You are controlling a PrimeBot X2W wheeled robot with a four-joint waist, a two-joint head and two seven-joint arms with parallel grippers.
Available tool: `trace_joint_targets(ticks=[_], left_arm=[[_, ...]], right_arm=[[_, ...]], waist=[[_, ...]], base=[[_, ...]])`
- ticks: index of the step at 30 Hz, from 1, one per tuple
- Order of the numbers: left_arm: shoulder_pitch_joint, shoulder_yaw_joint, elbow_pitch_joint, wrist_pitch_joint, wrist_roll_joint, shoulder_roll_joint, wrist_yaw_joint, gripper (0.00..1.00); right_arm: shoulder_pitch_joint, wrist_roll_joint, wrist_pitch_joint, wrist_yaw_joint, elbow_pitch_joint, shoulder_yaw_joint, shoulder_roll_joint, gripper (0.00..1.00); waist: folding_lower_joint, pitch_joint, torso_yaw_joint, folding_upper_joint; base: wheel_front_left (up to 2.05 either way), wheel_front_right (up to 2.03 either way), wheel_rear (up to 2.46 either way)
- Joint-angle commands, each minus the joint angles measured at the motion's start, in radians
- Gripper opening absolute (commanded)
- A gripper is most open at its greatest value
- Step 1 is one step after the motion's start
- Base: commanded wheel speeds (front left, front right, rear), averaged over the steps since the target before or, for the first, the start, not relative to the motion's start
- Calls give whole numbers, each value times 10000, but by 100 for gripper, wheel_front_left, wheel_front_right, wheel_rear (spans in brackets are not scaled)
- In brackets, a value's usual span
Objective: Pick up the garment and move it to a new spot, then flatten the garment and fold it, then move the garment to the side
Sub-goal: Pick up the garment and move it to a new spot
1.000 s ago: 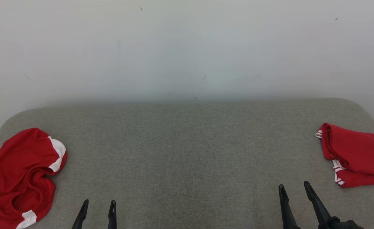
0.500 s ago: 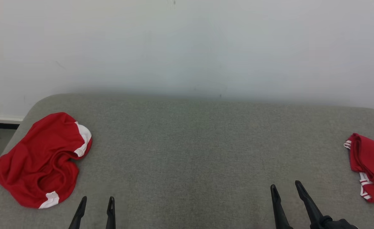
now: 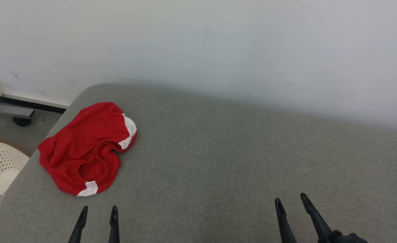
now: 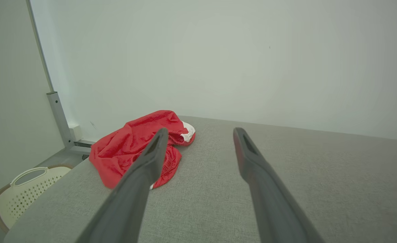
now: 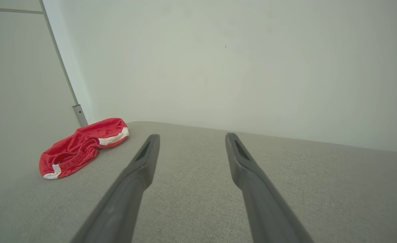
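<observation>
I see the red garment lying crumpled near the far left corner of the grey table, with nothing touching it. My left gripper is near it, jaws apart and empty. The heap lies ahead of the fingers and slightly to their left. My right gripper is well apart from it on the right, jaws also spread, holding nothing.

Before me lies a grey cloth-covered table with rounded corners, its far edge near a plain white wall. Off its left end, on the floor, I see a cream perforated basket with a brown rim. Beyond it a grey metal post rises by the wall, and a dark wheel sits nearby.
</observation>
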Motion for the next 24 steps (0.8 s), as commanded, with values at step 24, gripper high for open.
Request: trace_joint_targets(ticks=[24], left_arm=[[48,135,-165,-15,13,-15,66,100]], right_arm=[[12,238,-7,-26,109,171,24,100]], waist=[[0,27,1921,0]], base=[[0,0,0]])
